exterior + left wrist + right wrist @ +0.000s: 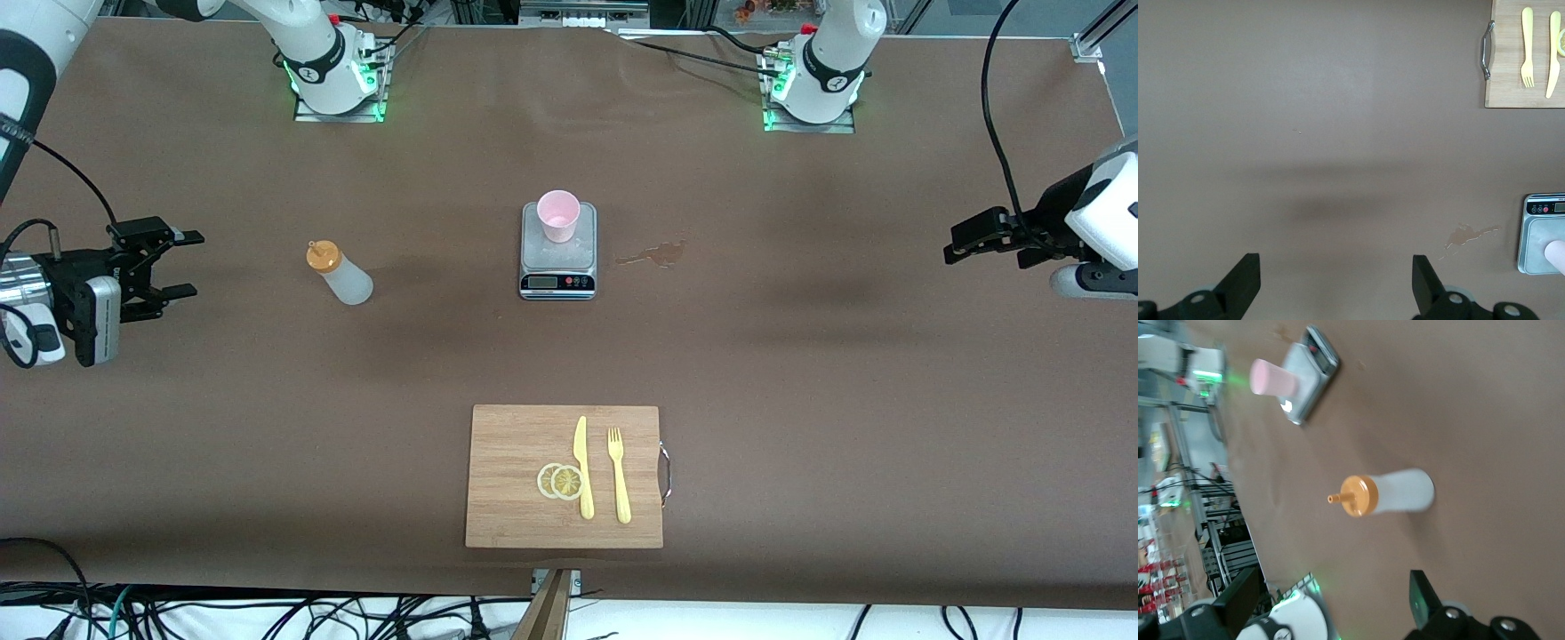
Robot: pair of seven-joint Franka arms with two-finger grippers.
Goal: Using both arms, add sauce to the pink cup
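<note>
The sauce bottle (342, 274), whitish with an orange nozzle cap, stands upright on the brown table, beside the scale toward the right arm's end. It also shows in the right wrist view (1388, 493). The pink cup (558, 215) stands on a grey scale (557, 267), and shows in the right wrist view (1271, 378). My right gripper (188, 264) is open and empty, level with the bottle and well apart from it; its own view (1333, 587) shows the jaws wide. My left gripper (951, 252) is open and empty over bare table at the left arm's end (1336, 267).
A wooden cutting board (507, 507) lies nearer the front camera, with a yellow knife (582, 467), a yellow fork (619, 476) and lemon slices (560, 481) on it. A small wet stain (653, 255) marks the table beside the scale, toward the left arm's end.
</note>
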